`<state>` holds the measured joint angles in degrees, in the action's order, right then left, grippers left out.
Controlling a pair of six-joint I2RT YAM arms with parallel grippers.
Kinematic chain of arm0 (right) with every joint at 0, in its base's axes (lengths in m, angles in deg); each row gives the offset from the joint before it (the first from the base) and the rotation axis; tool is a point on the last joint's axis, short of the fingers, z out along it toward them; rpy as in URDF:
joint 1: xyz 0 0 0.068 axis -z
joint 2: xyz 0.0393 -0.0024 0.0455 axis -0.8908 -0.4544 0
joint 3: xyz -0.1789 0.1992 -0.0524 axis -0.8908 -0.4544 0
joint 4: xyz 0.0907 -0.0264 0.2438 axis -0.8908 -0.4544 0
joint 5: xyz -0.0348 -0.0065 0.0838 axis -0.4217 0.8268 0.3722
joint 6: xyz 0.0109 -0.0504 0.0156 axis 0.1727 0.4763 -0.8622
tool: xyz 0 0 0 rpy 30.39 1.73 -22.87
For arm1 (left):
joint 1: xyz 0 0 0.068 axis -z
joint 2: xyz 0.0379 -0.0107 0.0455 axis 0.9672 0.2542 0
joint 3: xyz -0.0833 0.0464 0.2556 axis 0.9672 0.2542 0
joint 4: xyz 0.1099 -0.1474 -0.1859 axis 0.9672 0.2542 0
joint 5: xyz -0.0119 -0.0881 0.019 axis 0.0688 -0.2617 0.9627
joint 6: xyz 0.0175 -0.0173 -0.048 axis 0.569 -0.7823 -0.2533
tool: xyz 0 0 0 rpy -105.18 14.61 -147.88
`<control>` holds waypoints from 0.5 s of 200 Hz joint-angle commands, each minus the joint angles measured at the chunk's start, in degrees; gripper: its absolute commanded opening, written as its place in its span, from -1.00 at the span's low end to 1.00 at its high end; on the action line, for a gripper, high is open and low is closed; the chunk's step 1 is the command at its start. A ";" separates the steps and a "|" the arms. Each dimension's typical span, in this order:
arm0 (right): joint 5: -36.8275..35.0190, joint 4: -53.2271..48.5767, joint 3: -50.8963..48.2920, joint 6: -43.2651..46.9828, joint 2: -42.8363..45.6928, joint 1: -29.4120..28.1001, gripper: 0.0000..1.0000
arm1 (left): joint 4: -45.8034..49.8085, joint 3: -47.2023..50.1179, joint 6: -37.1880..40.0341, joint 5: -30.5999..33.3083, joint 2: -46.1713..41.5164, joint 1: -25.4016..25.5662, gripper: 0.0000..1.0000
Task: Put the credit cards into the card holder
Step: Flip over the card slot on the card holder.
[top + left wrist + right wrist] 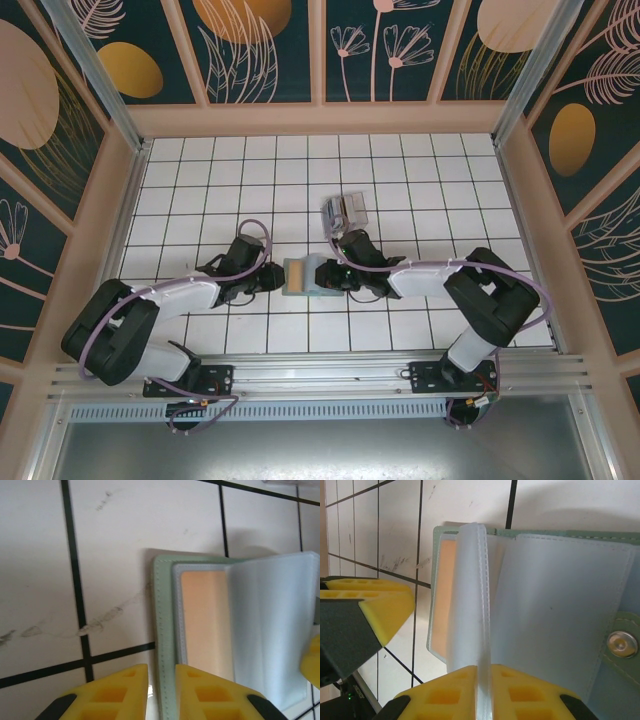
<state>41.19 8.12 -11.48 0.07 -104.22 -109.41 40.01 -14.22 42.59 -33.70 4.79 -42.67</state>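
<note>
Aluminium rail (320, 372) nearest — white black-lined tiles (200, 180) under card holder (300, 277), floral walls (260, 45)

No lettering, number, brand or sign can be read anywhere: the card holder (164, 630), its clear sleeves (560, 605) and its snap button (622, 644) are plain, as are the tiled worktop (125, 520) and the leaf-patterned walls (260, 50)

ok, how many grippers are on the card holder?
2. The left gripper straddles the green cover edge of the card holder; the right gripper pinches one clear sleeve upright.
</note>
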 commanded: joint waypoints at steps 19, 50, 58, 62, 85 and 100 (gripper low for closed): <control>2.32 6.67 -3.63 -1.44 1.06 1.03 -0.66 | -6.46 0.55 -0.90 -6.15 0.55 0.18 -0.52; 5.11 14.90 -7.15 -3.75 1.45 2.09 -0.66 | -9.42 0.73 -1.64 -8.88 0.92 0.18 -0.52; 6.15 17.78 -8.31 -4.67 1.40 2.46 -0.66 | -10.47 1.11 -2.10 -9.44 1.01 0.18 -0.52; 6.70 19.21 -8.87 -5.04 1.36 2.64 -0.67 | -11.02 1.36 -2.21 -9.62 1.11 0.14 -0.52; 7.99 24.37 -11.20 -6.27 0.98 3.27 -0.68 | -12.07 1.53 -2.41 -9.95 2.31 0.18 -0.53; 9.25 26.74 -11.80 -6.57 0.36 3.37 -0.68 | -12.82 1.71 -2.41 -9.84 3.35 0.18 -0.54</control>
<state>47.03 25.82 -21.93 -4.72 -104.20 -106.50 30.37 -13.52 41.02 -41.92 6.19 -42.67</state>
